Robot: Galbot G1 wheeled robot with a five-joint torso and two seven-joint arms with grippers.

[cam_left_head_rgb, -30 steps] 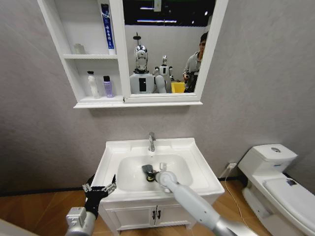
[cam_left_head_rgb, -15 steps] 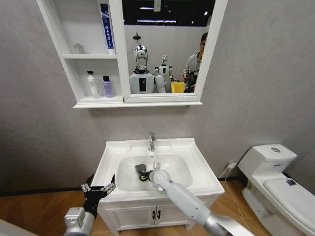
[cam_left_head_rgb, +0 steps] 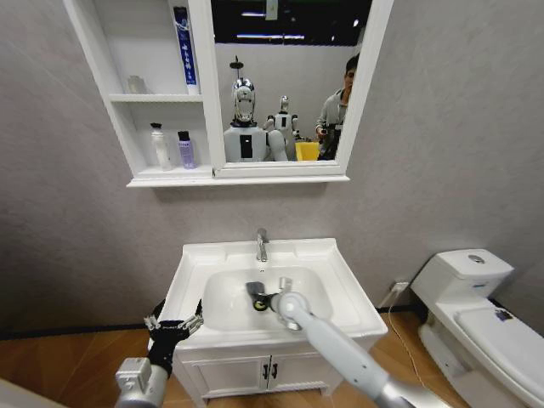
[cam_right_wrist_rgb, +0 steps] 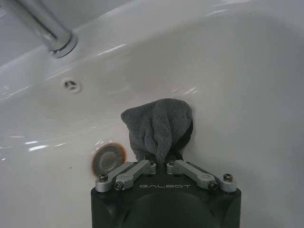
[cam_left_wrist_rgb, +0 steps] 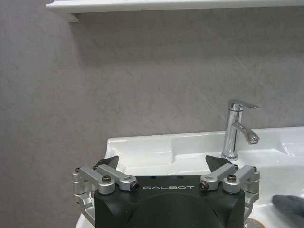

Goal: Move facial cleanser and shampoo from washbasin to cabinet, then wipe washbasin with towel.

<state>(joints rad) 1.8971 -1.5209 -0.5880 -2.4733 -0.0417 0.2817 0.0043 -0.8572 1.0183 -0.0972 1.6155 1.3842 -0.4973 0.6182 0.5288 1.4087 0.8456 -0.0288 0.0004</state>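
My right gripper (cam_right_wrist_rgb: 161,164) is shut on the dark grey towel (cam_right_wrist_rgb: 159,126) and presses it onto the bowl floor of the white washbasin (cam_right_wrist_rgb: 228,71), beside the round drain (cam_right_wrist_rgb: 108,158). From the head camera the towel (cam_left_head_rgb: 254,291) lies mid-bowl below the chrome tap (cam_left_head_rgb: 262,245), with the right gripper (cam_left_head_rgb: 265,299) just to the right of it. The left gripper (cam_left_head_rgb: 174,326) hangs open at the washbasin's (cam_left_head_rgb: 344,274) front left corner, holding nothing. On the cabinet (cam_left_head_rgb: 127,98) shelves stand a blue tube (cam_left_head_rgb: 183,47), a white bottle (cam_left_head_rgb: 157,145) and a purple bottle (cam_left_head_rgb: 185,150). Which is cleanser or shampoo I cannot tell.
A mirror (cam_left_head_rgb: 289,76) joins the cabinet on its right. A white toilet (cam_left_head_rgb: 476,306) stands to the right of the basin. Beneath the basin sits a two-door cupboard (cam_left_head_rgb: 268,371). The left wrist view shows the open left gripper (cam_left_wrist_rgb: 162,164), the tap (cam_left_wrist_rgb: 236,128) and grey wall.
The right gripper swept the towel left across the bowl, then back right to mid-bowl near the drain. The left arm barely moved.
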